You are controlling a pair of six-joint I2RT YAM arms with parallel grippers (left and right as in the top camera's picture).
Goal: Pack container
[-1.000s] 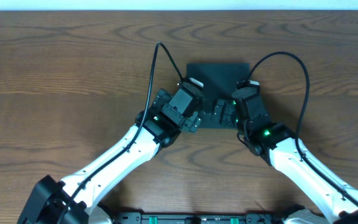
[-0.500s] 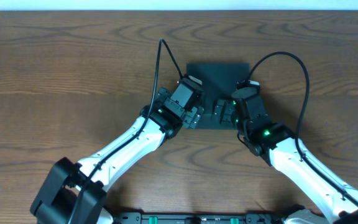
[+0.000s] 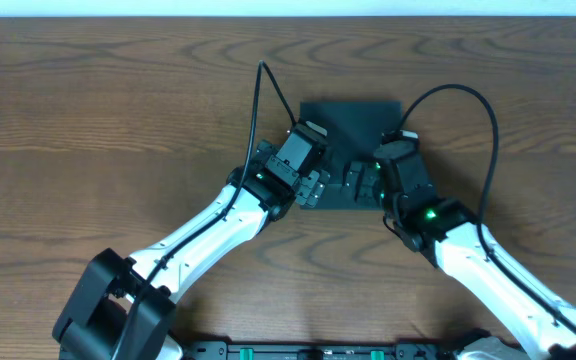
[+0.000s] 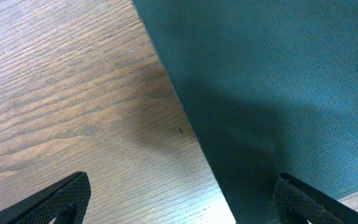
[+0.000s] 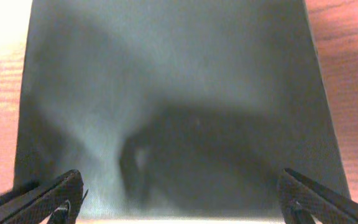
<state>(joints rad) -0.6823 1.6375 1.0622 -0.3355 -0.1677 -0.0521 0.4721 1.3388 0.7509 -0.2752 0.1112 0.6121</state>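
One container [image 3: 353, 120] lies on the table [image 3: 118, 120], a dark, matte square at the middle of the far half, its edges roughly in line with the table's. From overhead its top looks flat and plain; I cannot tell whether a lid is shut.

Both grippers sit over the container's near edge, close together but apart. The left gripper [image 3: 315, 188] is at the near-left corner, the right gripper [image 3: 356, 180] just beside it toward the middle of that edge.

In the left wrist view the fingers [image 4: 61, 199] stand wide apart at the bottom corners, released and holding nothing. The container's left edge runs diagonally between them, with wood grain to the left and dark textured surface to the right.

In the right wrist view the fingers [image 5: 48, 199] are likewise spread wide and hold nothing. The container's top fills the space between them, with a soft shadow across its middle.

Two black cables loop up from the wrists, the left cable [image 3: 253, 110] beside the container's left edge and the right cable [image 3: 468, 100] arcing past its right side.
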